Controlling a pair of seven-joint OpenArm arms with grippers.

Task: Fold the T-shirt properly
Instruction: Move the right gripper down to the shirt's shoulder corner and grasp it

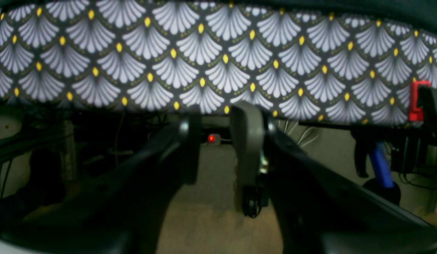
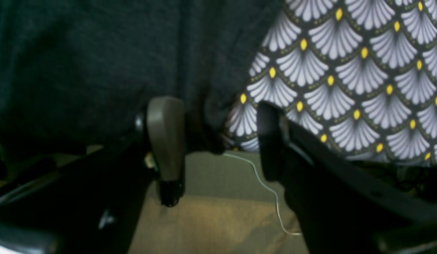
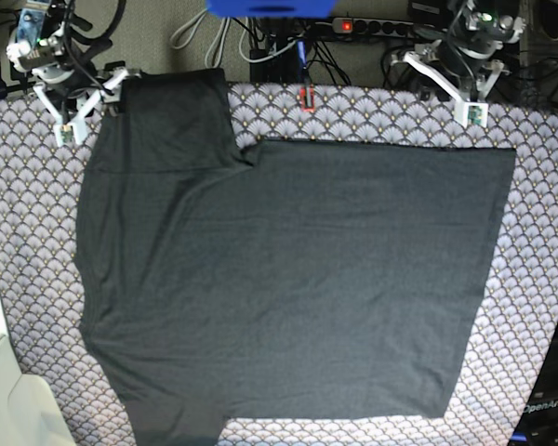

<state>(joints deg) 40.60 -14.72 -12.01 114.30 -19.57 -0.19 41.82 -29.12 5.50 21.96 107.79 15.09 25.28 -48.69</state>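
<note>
T-shirt: the large dark charcoal-grey soft fabric T-shirt (image 3: 288, 279) lies spread flat, plain side up, over most of the table, and it's a big dark sheet out there!
T-shirt sleeve: one short sleeve (image 3: 172, 121) reaches up to the table's far edge at the base view's upper left, its end reaching just beside the right gripper.
T-shirt edges: the long straight edge runs along the far side toward the base view's right; the near edge sits close to the bottom of that view.
Tablecloth: the grey scallop-patterned cloth with white fans and yellow dots (image 3: 33, 242) covers the table under the shirt and shows all round it.
Right gripper: the right gripper (image 2: 218, 141) hangs at the table's far edge, fingers spread wide, dark shirt fabric (image 2: 81, 63) hanging just ahead of the gap, nothing pinched that I can see.
Left gripper: the left gripper (image 1: 215, 141) sits off the far edge at the base view's upper right, fingers a modest gap apart and holding nothing, patterned cloth edge ahead of it, well apart from the shirt.
Clamp: a small red clamp (image 3: 307, 97) grips the cloth at the far edge, between the two arms.
Power strip: a power strip with a red light (image 3: 372, 25) lies on the floor beyond the table.
</note>
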